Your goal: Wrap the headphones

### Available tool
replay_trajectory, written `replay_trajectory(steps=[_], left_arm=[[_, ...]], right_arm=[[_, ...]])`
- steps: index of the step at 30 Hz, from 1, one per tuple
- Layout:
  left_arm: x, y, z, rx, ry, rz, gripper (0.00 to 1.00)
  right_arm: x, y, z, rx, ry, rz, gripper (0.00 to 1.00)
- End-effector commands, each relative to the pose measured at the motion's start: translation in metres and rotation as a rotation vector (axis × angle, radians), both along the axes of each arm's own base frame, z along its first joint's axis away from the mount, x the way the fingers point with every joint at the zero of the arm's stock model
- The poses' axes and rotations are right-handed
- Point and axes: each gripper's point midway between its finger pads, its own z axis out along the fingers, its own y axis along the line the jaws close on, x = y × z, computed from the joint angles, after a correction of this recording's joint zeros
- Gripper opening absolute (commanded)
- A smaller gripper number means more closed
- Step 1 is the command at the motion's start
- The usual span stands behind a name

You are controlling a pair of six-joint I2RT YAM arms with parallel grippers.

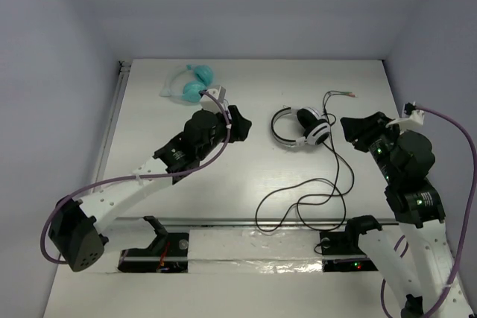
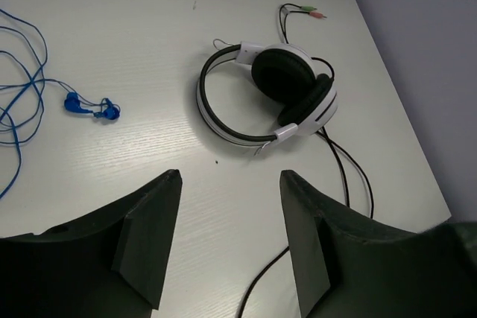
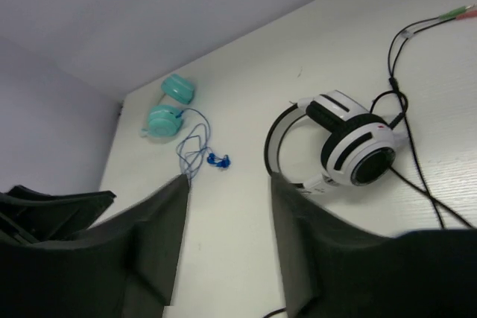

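While the headphones (image 1: 302,126) lie on the table (image 1: 261,80), the left gripper (image 1: 240,126) stands at their 9 o'clock and the right gripper (image 1: 349,130) at 3 o'clock, both with jaws parted, holding nothing.

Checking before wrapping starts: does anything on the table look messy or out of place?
The headphones have their cable sprawled unwound in loose loops toward the near edge. The blue earbuds, near the teal headphones, have a tangled wire. Nothing looks damaged.

Left claw (image 2: 229,178) jaws parted, empty; headphones (image 2: 294,83) lie on surface (image 2: 149,27) beyond it, cable (image 2: 350,173) trailing back; blue earbuds (image 2: 91,106) well apart
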Motion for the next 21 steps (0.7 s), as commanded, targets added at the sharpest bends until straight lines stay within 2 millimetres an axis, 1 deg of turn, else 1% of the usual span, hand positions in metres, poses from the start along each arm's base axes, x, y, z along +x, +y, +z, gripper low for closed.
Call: replay_trajectory(steps=[1, 2, 3, 4, 5, 7, 8, 10, 11, 13, 14, 17, 18, 19, 21], left_arm=[[0.010, -0.001, 0.022, -0.024, -0.051, 0.030, 0.51], [0.012, 0.002, 0.019, -0.012, -0.043, 0.051, 0.46], [0.013, 0.004, 0.018, -0.010, -0.041, 0.064, 0.41], [0.014, 0.004, 0.018, -0.013, -0.040, 0.070, 0.36], [0.017, 0.004, 0.015, 0.000, -0.029, 0.083, 0.24], [0.020, 0.001, 0.009, 0.011, -0.014, 0.085, 0.10], [0.023, -0.005, 0.000, 0.028, 0.007, 0.076, 0.00], [0.026, -0.014, -0.007, 0.040, 0.026, 0.064, 0.00], [0.029, -0.022, -0.014, 0.060, 0.041, 0.060, 0.00], [0.032, -0.029, -0.022, 0.081, 0.053, 0.064, 0.00], [0.038, -0.029, -0.028, 0.107, 0.059, 0.087, 0.00], [0.047, -0.028, -0.036, 0.138, 0.062, 0.126, 0.00], [0.047, -0.030, -0.040, 0.156, 0.066, 0.127, 0.00], [0.050, -0.028, -0.041, 0.167, 0.062, 0.149, 0.00], [0.054, -0.031, -0.049, 0.181, 0.075, 0.154, 0.00]], right_arm=[[-0.001, -0.001, 0.016, 0.002, -0.058, -0.003, 0.40], [-0.002, -0.001, 0.017, 0.003, -0.064, -0.001, 0.29], [-0.003, 0.004, 0.016, 0.004, -0.066, 0.027, 0.20], [-0.002, 0.004, 0.015, 0.006, -0.067, 0.028, 0.03], [0.000, 0.004, 0.014, 0.004, -0.066, 0.028, 0.00], [0.002, 0.005, 0.016, 0.004, -0.068, 0.031, 0.00], [0.002, 0.006, 0.016, 0.003, -0.065, 0.034, 0.00], [0.002, 0.006, 0.016, -0.002, -0.063, 0.039, 0.00], [0.002, 0.006, 0.013, -0.002, -0.056, 0.036, 0.00], [0.001, 0.002, 0.012, -0.010, -0.061, 0.020, 0.00], [0.001, 0.001, 0.009, -0.013, -0.057, 0.014, 0.00], [-0.002, 0.000, 0.004, -0.016, -0.049, 0.012, 0.00], [-0.002, 0.001, 0.000, -0.011, -0.042, 0.012, 0.00], [-0.001, 0.001, 0.001, -0.007, -0.049, 0.011, 0.00], [0.001, 0.002, -0.002, -0.001, -0.039, 0.011, 0.00]])
